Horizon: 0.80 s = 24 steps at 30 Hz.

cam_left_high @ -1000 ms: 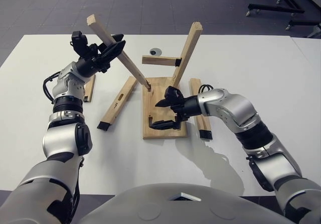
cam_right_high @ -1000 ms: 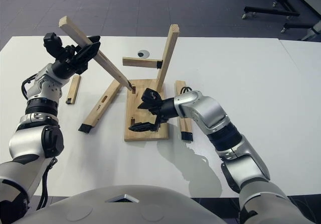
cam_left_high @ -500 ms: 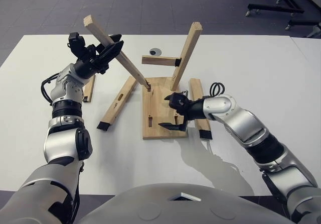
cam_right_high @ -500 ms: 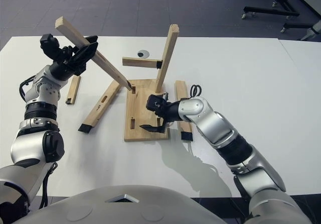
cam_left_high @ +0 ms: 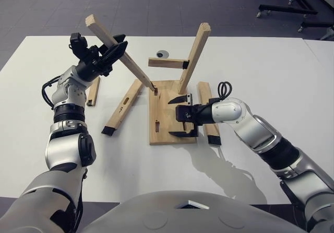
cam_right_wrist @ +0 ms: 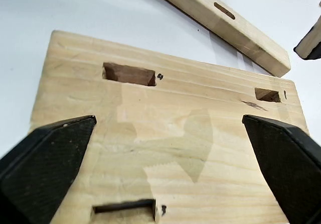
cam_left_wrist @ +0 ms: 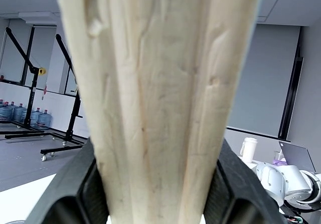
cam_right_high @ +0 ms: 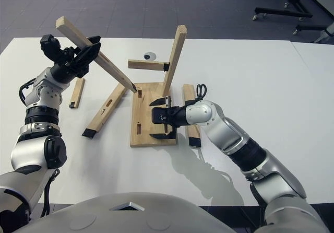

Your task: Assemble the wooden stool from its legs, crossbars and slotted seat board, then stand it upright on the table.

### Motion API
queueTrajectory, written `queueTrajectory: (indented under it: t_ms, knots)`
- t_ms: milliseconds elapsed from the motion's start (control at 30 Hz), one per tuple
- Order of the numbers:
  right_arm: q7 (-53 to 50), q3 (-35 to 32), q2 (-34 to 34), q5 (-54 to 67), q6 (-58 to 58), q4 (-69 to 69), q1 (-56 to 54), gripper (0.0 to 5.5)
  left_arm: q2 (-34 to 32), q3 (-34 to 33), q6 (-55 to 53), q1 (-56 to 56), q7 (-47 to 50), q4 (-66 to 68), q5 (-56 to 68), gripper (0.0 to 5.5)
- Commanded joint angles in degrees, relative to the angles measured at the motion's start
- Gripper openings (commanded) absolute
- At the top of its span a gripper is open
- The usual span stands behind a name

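Note:
The slotted seat board (cam_left_high: 163, 119) lies flat on the white table (cam_left_high: 261, 66). One leg (cam_left_high: 194, 55) stands upright in its far right slot, and a crossbar (cam_left_high: 166, 62) sticks out of that leg to the left. My left gripper (cam_left_high: 116, 49) is shut on a second leg (cam_left_high: 133, 66), (cam_left_wrist: 160, 83), held slanted with its lower end at the board's far left slot. My right gripper (cam_left_high: 171, 117) hovers open low over the board's right half; in the right wrist view its fingers (cam_right_wrist: 45, 158) flank the board (cam_right_wrist: 165, 108) and its slots.
A third leg (cam_left_high: 123, 107) lies on the table left of the board and a fourth (cam_left_high: 207, 113) along its right edge. A short crossbar (cam_left_high: 94, 91) lies farther left. A small round disc (cam_left_high: 162, 53) sits behind the board. Bare table spreads to the right.
My right gripper has swung from the board's near middle toward its right side, its fingers still pointing left. The left gripper with its leg has stayed almost still.

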<state>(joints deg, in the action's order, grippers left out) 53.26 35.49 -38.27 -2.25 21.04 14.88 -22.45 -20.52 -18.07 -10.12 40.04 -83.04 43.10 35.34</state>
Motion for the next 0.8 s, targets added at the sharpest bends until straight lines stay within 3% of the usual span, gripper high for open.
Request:
queueTrajectory:
  t_ms: [33, 367, 800]
  knots:
    - [1.89, 2.37, -2.66, -5.24, 0.97, -3.21, 1.37, 5.38, 0.16, 0.57, 0.15, -1.24, 0.29, -1.39, -0.41, 2.09]
    - [6.76, 2.52, -8.78, -7.08, 0.46, 0.06, 5.24, 5.38, 0.19, 0.84, -0.06, -2.58, 0.78, -2.68, -0.35, 2.09]
    - [9.24, 2.49, -10.22, -5.92, -0.20, 2.49, 7.27, 5.38, 2.88, 3.14, 1.65, -1.06, 1.03, -1.30, -1.74, 2.09]
